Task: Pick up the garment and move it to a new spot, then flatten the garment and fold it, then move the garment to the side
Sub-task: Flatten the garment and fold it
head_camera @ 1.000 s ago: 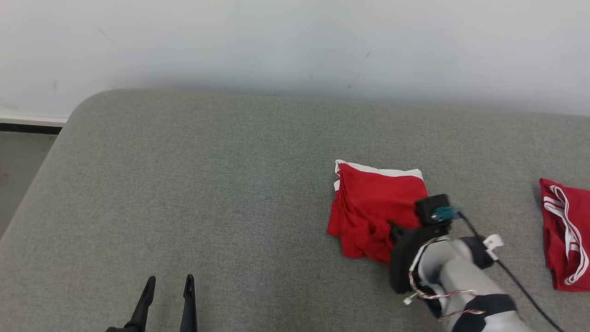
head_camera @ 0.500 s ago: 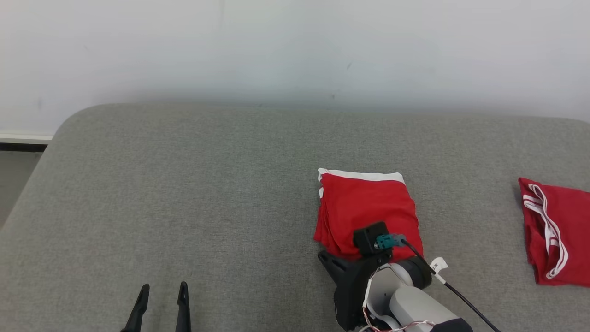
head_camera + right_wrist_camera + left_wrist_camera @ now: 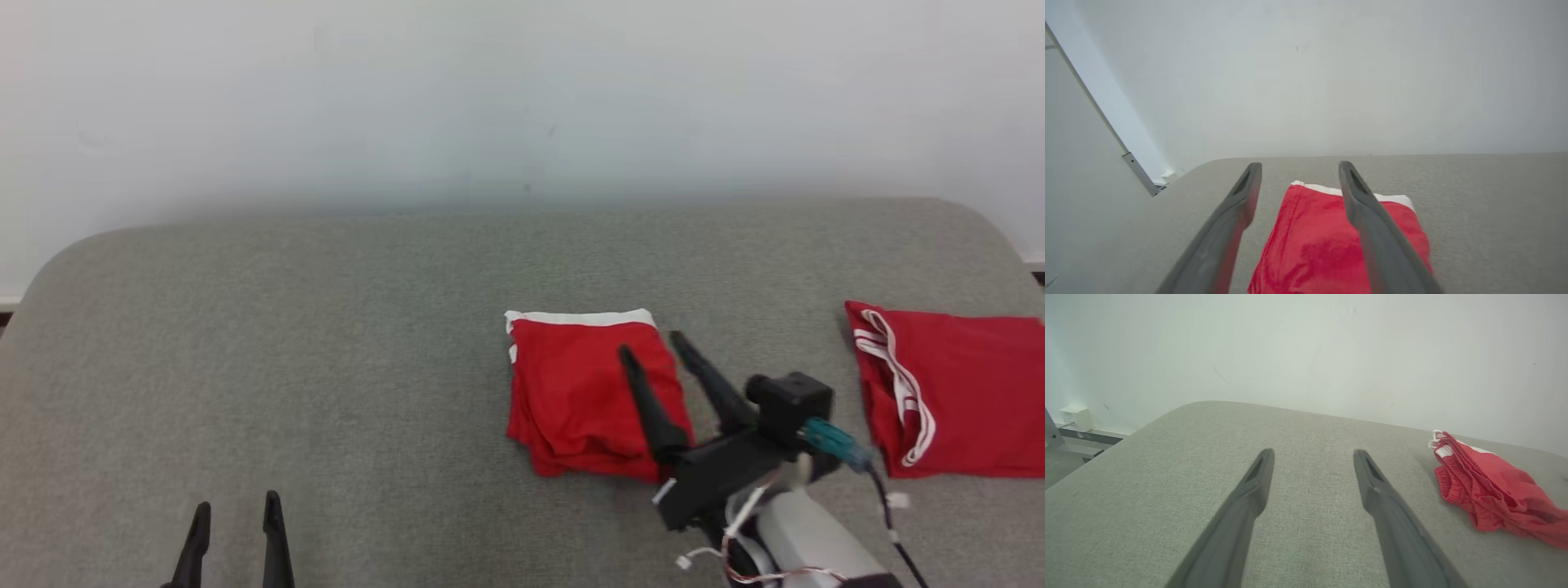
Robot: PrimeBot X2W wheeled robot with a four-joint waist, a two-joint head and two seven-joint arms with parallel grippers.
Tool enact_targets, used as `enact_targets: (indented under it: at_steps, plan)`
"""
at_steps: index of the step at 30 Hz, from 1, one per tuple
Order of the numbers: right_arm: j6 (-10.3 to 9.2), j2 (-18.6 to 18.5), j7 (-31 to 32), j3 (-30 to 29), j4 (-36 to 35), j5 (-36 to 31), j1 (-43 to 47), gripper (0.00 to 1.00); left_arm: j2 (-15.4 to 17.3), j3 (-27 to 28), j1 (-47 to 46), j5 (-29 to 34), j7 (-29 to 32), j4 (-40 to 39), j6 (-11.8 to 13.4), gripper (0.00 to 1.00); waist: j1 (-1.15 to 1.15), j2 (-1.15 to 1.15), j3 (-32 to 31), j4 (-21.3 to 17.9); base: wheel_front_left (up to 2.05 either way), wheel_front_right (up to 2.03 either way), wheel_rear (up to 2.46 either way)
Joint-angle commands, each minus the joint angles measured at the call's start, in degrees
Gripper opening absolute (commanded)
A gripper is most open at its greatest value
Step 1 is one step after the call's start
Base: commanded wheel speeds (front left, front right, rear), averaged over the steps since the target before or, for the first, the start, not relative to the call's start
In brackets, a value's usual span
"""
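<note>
The garment (image 3: 571, 392) is red with a white band along its far edge and lies folded in a neat rectangle on the grey padded surface (image 3: 326, 327). My right gripper (image 3: 653, 347) is open over the garment's near right part, fingers pointing away from me, with nothing between them. From the right wrist, the garment (image 3: 1323, 241) lies below and between the spread fingers of the right gripper (image 3: 1299, 165). My left gripper (image 3: 235, 505) stands open at the lower left, far from the cloth. In the left wrist view that gripper (image 3: 1312, 453) is open over bare surface, with the garment (image 3: 1486, 486) off to the right.
A second red garment (image 3: 955, 392) with white stripes lies at the right end of the surface. A pale wall (image 3: 522, 98) runs behind. The surface's rounded corners show at far left and far right. A white box (image 3: 1075, 416) sits by the wall.
My right gripper has opened and let go of the garment, then lifted off its near edge. The head camera has turned right, so everything has shifted left. The left gripper stays open.
</note>
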Motion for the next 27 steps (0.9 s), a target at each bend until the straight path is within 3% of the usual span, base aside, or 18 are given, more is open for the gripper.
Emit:
enact_targets:
  at_steps: [1, 8, 16, 27]
  plan:
    - [-0.16, -0.6, -0.7, -1.8, -1.4, -1.8, 1.9, 1.00, 0.0, 0.4, 0.4, -0.5, 0.0, -0.4, 0.2, 1.00, 0.00, 0.00, -1.2, -2.1, 0.00, 0.00, 0.00]
    - [-0.16, -3.0, -1.5, -13.4, -10.4, -12.0, 11.3, 1.00, 0.0, 1.6, 0.8, 0.0, 0.0, -1.4, 0.6, 1.00, 0.00, 0.00, -2.2, -4.7, 0.00, 0.00, 0.00]
    - [-0.16, -6.9, -1.5, -14.4, -12.2, -12.5, 19.3, 1.00, 0.0, 1.6, 3.4, 2.0, 0.0, -2.8, 0.6, 1.00, 0.00, 0.00, -3.5, -5.9, 0.00, 0.00, 0.00]
    - [-0.16, -5.1, -1.4, -16.6, -13.3, -12.8, 22.6, 1.00, 0.0, 1.8, 6.0, 1.7, 0.0, -1.3, 0.7, 1.00, 0.00, 0.00, -4.5, -6.0, 0.00, 0.00, 0.00]
